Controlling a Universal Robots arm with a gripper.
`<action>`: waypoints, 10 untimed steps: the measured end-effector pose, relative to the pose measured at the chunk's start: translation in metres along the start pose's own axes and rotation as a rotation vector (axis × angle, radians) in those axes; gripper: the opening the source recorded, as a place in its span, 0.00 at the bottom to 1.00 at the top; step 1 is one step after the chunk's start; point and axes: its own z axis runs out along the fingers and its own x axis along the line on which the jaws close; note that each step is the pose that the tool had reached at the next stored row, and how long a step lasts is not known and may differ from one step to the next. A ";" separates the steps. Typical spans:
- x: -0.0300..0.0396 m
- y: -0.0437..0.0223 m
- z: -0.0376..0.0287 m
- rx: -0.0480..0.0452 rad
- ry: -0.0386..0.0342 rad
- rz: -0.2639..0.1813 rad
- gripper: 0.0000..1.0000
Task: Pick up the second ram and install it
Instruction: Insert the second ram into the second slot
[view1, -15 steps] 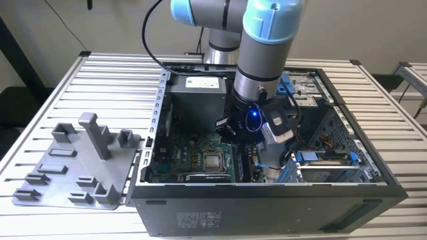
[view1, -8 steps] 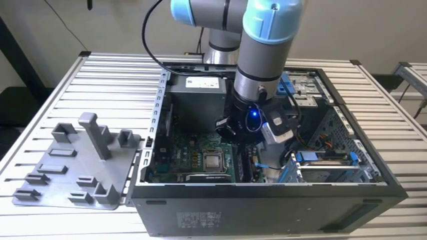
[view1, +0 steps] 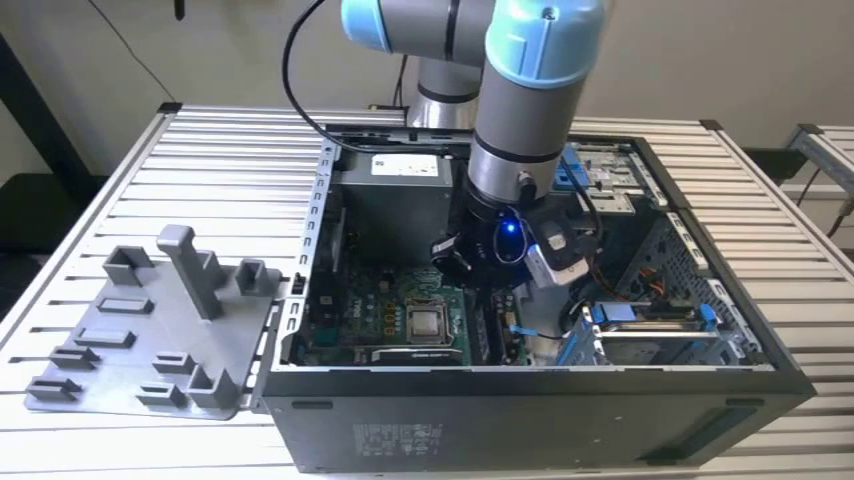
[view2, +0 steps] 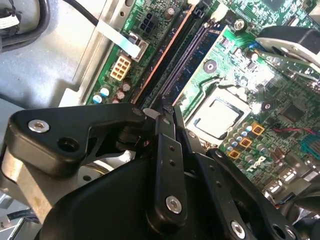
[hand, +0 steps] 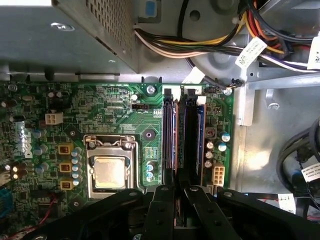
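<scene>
While seated in slot, second ram (hand: 181, 132) | apparently between end effector (hand: 179, 197) fingertips

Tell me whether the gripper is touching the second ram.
Touching: in the first wrist view the gripper fingers close on the second ram standing in the motherboard slots.

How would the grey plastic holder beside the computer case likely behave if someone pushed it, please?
The grey plastic holder would probably slide, not tip: its base lies flat and broad on the slatted table. It looks moulded and stiff, likely light. A push high on its tall post might rock it.
</scene>
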 end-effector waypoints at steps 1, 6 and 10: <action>-0.0001 -0.0006 0.0001 -0.0001 -0.0002 -0.002 0.14; -0.0001 -0.0007 0.0016 -0.0009 -0.0002 -0.004 0.14; -0.0001 -0.0005 0.0027 -0.0052 -0.0002 -0.004 0.14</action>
